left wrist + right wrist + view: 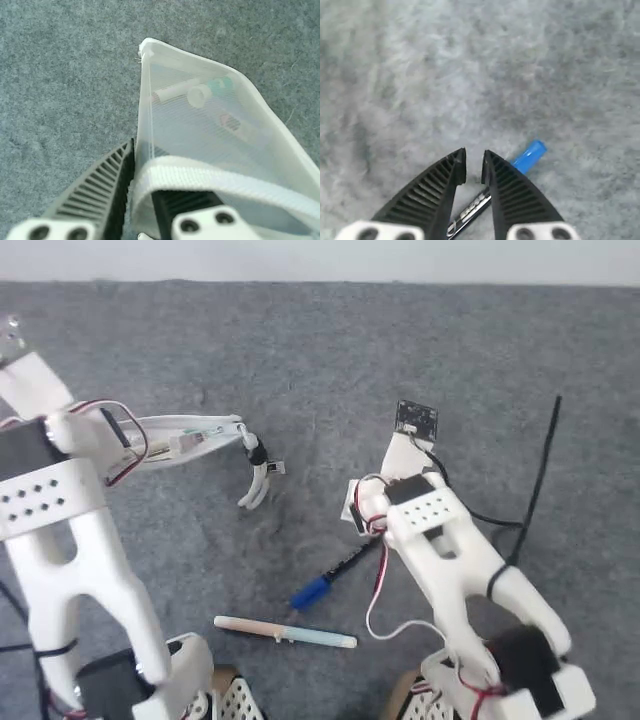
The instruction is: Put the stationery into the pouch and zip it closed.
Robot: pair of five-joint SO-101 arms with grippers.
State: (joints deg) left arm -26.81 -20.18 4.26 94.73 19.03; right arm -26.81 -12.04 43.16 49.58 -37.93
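Observation:
A white mesh pouch [190, 440] hangs sideways from my left gripper [142, 167], which is shut on its zipper edge. Through the mesh of the pouch [210, 125] I see a white tube, a white ring and a green piece. Its pull strap [258, 475] lies across it at my left gripper. My right gripper [358, 515] is low over the carpet, part open over the rear end of a black pen [345, 562]. The pen's blue cap [529, 155] sticks out past my right gripper [474, 157]. A pastel pen [285, 632] lies flat near the front.
Grey carpet [330, 360] covers the table. A black cable [540, 470] runs along the right side, behind the right arm. Both arm bases stand at the front edge, with the pastel pen between them.

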